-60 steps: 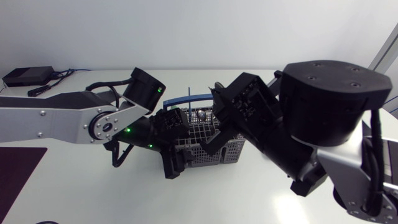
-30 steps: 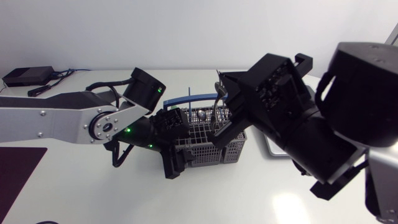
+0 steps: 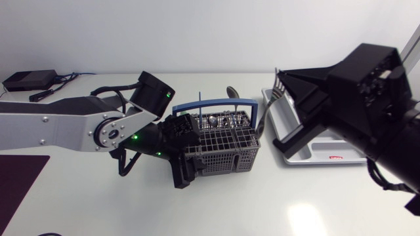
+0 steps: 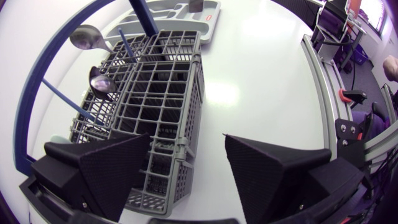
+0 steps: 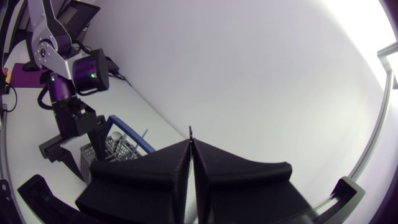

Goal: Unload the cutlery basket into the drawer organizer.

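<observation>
The grey wire cutlery basket [image 3: 223, 149] with a blue handle stands mid-table and holds spoons [image 4: 102, 82] and blue-handled pieces. My left gripper [image 3: 182, 160] is open at the basket's near-left corner. In the left wrist view [image 4: 188, 146] one finger lies over the basket's wall and the other over bare table. My right gripper [image 3: 287, 84] is shut on a fork [image 3: 266, 111], held in the air over the grey drawer organizer [image 3: 308, 147]. A thin metal tip pokes out between its shut fingers [image 5: 191, 146]. My right arm hides much of the organizer.
A black box [image 3: 29, 80] with cables sits at the back left. A dark mat [image 3: 16, 183] lies at the front left. A spoon [image 3: 231, 90] sticks up from the basket's far side.
My right gripper has lifted the fork out of the basket and swung right, over the organizer. My left arm and the basket have stayed put.
</observation>
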{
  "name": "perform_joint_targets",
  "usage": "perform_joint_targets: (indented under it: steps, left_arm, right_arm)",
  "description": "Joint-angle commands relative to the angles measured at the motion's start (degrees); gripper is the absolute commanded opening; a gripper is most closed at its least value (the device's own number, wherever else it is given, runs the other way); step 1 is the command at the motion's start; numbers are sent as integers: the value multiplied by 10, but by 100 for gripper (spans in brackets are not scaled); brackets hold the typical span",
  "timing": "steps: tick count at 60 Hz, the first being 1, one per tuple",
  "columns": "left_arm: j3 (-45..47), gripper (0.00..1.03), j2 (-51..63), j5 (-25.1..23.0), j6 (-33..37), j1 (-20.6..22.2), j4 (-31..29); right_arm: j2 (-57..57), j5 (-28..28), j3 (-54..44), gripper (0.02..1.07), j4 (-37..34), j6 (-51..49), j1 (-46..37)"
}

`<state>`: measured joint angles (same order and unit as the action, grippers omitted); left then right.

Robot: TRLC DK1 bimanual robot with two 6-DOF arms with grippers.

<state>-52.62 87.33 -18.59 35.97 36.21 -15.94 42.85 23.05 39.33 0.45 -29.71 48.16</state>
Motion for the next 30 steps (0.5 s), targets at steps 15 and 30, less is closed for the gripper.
perform_joint_targets:
  steps: [15, 30]
  left_arm:
    - [4, 98, -4, -2, -11, 11, -17]
    - [-20, 98, -57, -6, -16, 19, -49]
  right_arm:
    - [-60, -174, 1, 10, -101, 41, -168]
    - [-57, -367, -4, 10, -141, 53, -264]
